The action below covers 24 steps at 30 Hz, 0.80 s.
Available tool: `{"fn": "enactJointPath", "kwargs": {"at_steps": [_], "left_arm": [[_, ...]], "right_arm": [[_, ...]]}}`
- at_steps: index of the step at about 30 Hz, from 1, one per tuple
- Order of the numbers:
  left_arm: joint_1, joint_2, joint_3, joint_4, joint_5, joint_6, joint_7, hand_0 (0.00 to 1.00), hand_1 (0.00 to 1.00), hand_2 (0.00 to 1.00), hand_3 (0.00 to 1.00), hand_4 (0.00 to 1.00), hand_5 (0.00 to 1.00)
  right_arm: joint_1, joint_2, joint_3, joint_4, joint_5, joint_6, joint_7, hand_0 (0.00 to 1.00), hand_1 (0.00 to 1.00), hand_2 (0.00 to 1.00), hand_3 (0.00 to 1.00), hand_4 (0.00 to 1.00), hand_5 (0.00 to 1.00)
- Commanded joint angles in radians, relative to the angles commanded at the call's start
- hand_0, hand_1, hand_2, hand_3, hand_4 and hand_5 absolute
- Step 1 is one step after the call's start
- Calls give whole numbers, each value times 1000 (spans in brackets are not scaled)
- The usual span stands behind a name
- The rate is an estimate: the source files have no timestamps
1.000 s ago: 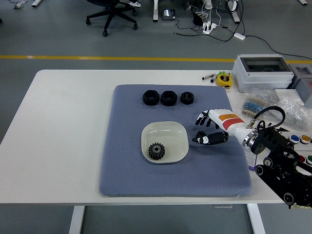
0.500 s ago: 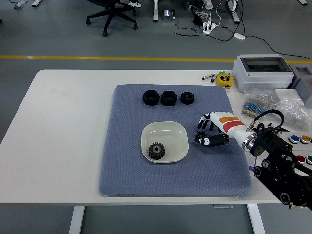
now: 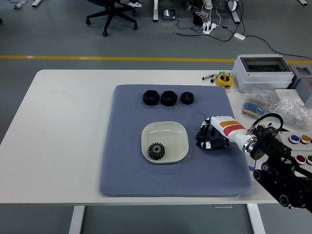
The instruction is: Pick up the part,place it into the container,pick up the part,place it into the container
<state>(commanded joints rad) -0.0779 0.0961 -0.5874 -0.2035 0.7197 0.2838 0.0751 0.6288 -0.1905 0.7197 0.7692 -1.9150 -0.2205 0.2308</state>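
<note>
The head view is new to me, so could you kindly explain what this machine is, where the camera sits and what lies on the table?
The camera sits high on a humanoid robot and looks down over a white table. The black arm at the lower right ends in the robot's right hand, a white hand with five dark-tipped fingers. It hangs over a grey mat with its fingers loosely curled and has a second black gear between its thumb and fingertips. The left arm is out of the picture.

On the mat stands a pale bowl, the container, with one black gear already in it. Three more black parts wait in a row at the mat's far edge. To the right lie a grey box, bags and cables that play no part here.
</note>
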Motion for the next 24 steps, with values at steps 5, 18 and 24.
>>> {"fn": "enactJointPath", "kwargs": {"at_steps": [5, 18, 24], "left_arm": [[0, -1, -2, 0, 3, 0, 1, 679, 638, 652, 555, 615, 587], [2, -2, -4, 0, 6, 1, 2, 679, 638, 652, 555, 615, 587], [6, -1, -10, -1, 15, 0, 5, 678, 637, 653, 555, 616, 588]], "right_arm": [[-2, 0, -3, -4, 12, -1, 3, 163, 316, 441, 497, 809, 388], [-4, 3, -18, -12, 24, -16, 6, 45, 101, 198, 272, 775, 606], [-5, 4, -22, -10, 21, -31, 5, 16, 29, 137, 190, 796, 646]]}}
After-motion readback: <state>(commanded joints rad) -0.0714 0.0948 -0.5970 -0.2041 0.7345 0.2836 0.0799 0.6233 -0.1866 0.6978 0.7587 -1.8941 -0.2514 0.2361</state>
